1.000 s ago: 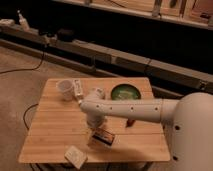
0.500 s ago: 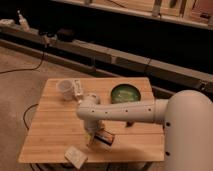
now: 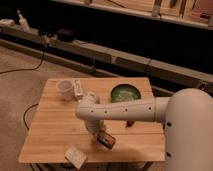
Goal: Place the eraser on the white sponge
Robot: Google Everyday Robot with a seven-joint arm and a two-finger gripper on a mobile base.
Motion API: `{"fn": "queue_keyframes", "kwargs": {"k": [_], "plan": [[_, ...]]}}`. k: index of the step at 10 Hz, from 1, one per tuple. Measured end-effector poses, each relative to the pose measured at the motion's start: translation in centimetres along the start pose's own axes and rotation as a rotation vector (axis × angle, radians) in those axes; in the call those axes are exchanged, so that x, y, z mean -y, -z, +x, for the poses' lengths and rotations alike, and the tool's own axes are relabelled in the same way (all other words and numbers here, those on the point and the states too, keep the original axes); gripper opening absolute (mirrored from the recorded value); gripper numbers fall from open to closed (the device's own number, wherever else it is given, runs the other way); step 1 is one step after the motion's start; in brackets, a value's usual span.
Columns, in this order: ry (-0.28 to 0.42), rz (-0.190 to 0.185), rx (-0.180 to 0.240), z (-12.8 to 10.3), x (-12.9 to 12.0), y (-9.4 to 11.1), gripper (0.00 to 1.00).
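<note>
A: Where is the 2-finger gripper (image 3: 98, 137)?
B: At the tip of the white robot arm (image 3: 125, 110), near the thick, squarish white sponge (image 3: 75, 156) — just to the right of it and a little farther back
A: And the small flat dark eraser (image 3: 106, 140) with the orange-brown face?
B: Tilted, clamped in the gripper, apart from the sponge — not on it. 1 white plastic cup (image 3: 65, 89) stands well behind the sponge

Lab or workshop: long gear shelves (image 3: 150, 11), floor cable (image 3: 24, 68), wooden table (image 3: 52, 127); gripper (image 3: 99, 135) hangs near its front edge.
</note>
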Motion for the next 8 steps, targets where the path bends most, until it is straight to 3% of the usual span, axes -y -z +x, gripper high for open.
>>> {"fn": "queue_keyframes", "kwargs": {"k": [3,6,8], "plan": [[-0.028,0.017,-0.049,1.9,0.3,3.5,0.29],[-0.007,0.111,-0.134,5.7,1.8,8.1,0.29],[0.052,0.163,-0.149,7.8,4.1,10.4,0.29]]}}
